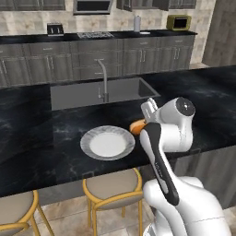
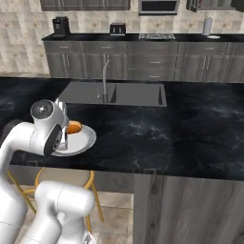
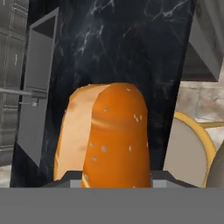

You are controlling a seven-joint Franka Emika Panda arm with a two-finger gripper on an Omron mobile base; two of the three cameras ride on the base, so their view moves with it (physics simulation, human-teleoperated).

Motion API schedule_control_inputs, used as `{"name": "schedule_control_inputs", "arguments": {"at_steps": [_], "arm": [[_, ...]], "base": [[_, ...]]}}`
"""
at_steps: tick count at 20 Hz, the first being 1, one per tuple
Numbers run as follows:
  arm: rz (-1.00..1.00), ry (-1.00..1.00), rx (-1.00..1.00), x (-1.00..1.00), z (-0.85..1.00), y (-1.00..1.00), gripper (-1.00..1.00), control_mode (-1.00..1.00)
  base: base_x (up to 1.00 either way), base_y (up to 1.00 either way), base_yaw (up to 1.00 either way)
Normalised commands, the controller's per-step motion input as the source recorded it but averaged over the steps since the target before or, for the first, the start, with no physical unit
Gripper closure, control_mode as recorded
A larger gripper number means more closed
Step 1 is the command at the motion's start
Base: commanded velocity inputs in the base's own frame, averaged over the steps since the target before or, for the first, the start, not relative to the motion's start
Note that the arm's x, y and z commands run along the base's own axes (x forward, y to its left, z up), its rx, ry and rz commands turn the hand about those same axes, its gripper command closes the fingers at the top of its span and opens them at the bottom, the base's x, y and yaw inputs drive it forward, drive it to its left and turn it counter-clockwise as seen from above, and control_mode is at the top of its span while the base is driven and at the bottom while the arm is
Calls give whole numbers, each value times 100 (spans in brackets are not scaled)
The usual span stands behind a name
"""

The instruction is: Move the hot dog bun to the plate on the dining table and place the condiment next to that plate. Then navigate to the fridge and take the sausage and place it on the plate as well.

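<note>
Small oblong orange-tan hot dog bun [image 3: 109, 135] at lower centre of the hand view, clamped between the dark tips of the two-finger gripper [image 3: 116, 177], jaws partly closed on its sides. In the left base view, same bun [image 1: 137, 126] at mid-frame, just right of the round plate with grey marbled rim and white centre [image 1: 107, 142], gripper [image 1: 144, 123] to its right. In the right base view, bun [image 2: 74, 127] at middle left, over the plate [image 2: 82, 140]; whether touching it, cannot tell. Plate resting on the long black white-veined marble dining table [image 1: 32, 138], near its front edge, below the built-in grey sink [image 1: 83, 92] and curved faucet [image 1: 103, 80]. Round tan stools with yellow frames [image 1: 113, 189] along the lower edge.
</note>
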Motion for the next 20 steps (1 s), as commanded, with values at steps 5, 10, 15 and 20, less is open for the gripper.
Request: {"name": "schedule_control_inputs", "arguments": {"at_steps": [5,10,15,20], "arm": [[-1,18,-8,86,-29,89,100,-100],[1,23,-13,79,-45,79,100,-100],[0,21,0,58,-40,4,100,-100],[1,8,0,32,-29,0,100,-100]], "base": [[0,0,0],[0,0,0],[0,0,0],[0,0,0]]}}
